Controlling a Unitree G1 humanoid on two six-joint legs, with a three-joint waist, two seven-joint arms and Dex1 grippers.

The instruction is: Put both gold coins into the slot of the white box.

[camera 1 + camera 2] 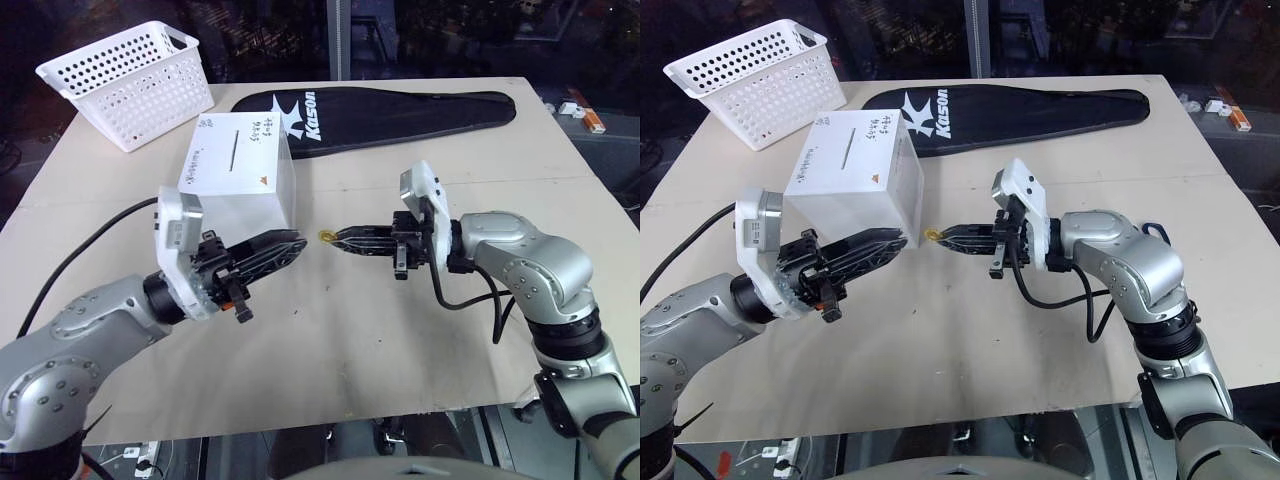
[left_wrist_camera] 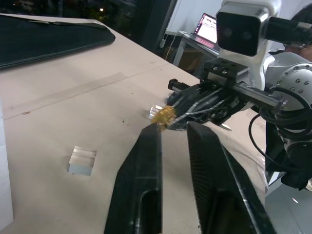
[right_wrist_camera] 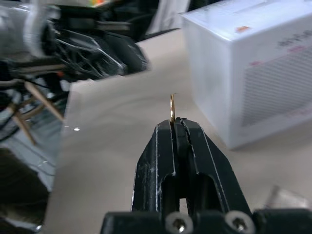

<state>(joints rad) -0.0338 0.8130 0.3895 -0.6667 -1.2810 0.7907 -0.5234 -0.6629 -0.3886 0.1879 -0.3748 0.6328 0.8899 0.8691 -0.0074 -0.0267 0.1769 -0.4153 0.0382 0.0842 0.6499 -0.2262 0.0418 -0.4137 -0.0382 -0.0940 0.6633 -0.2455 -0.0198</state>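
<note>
Tan bench (image 1: 400, 330) in dark room, right gripper (image 1: 333, 238) pinching gold coin (image 1: 326, 236) near white box (image 1: 240, 170), left gripper (image 1: 297, 243) slightly parted just beside coin.

Head stereo pair looks down over table (image 1: 400, 330); wrist cameras close along fingers, facing each other.

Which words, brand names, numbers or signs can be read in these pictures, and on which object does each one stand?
"Kason", in white letters beside a white star sign, on the black case.
Handwritten marks on the top of the white box: too small to read.
Fine print on the side of the white box: too blurred to read.
Small orange mark near the box's top corner: not a readable sign.
</note>
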